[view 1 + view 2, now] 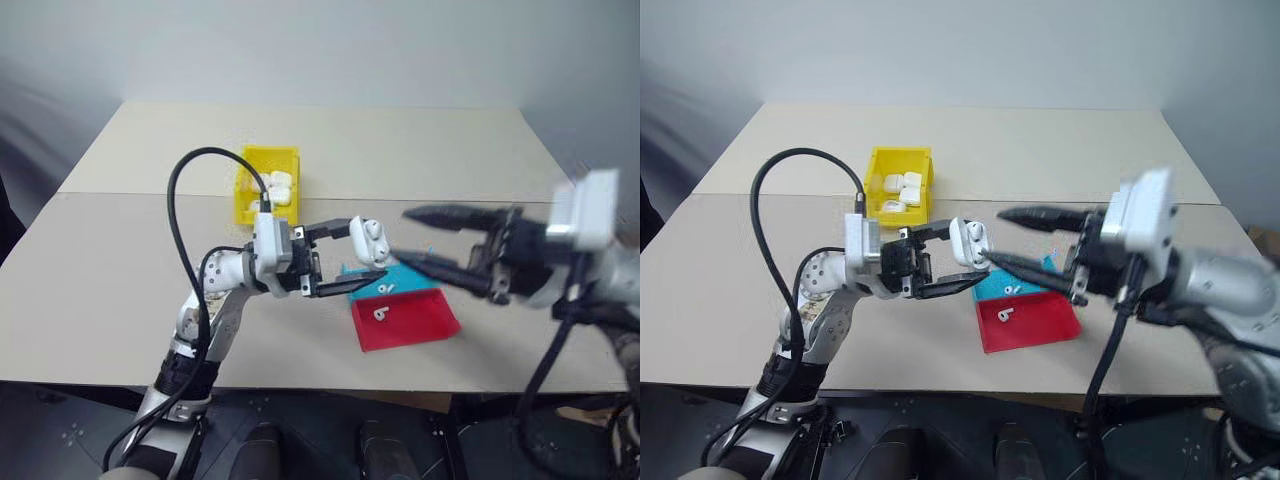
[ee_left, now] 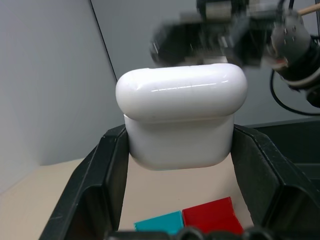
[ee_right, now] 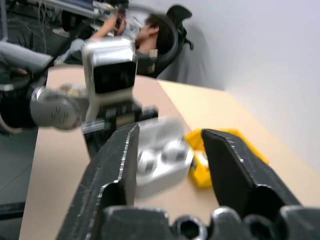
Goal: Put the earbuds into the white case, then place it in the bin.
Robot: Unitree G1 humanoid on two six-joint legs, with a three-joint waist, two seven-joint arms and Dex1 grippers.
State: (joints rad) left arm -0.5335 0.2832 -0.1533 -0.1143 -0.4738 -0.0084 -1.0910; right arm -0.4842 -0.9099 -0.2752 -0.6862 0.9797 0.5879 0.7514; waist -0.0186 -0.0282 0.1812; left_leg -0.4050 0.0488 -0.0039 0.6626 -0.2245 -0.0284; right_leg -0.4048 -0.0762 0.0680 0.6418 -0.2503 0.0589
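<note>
Holding the white case [image 1: 371, 239] in mid-air at the centre of the head frame, my left gripper [image 1: 366, 255] is clamped on it, one black finger on each side of the body, as the left wrist view confirms. The lid of the case stands flipped up, and the right wrist view shows two rounded white earbuds [image 3: 169, 152] seated in its wells. My right gripper [image 1: 412, 237] enters from the right of the head frame, level with the case, its two fingers spread apart with nothing between them; the lower fingertip lies just beside the case, and I cannot tell whether it touches. Below the two grippers, at lower centre-right of the frame, a blue tray [image 1: 412, 274] and a red tray [image 1: 425, 318] sit side by side on the table [image 1: 110, 270]. One loose earbud [image 1: 386, 288] lies on the blue tray and another [image 1: 380, 313] on the red tray. In the upper centre-left of the frame stands the bin [image 1: 252, 190], yellow, well apart from both trays, with several white cases [image 1: 280, 186] inside it.
</note>
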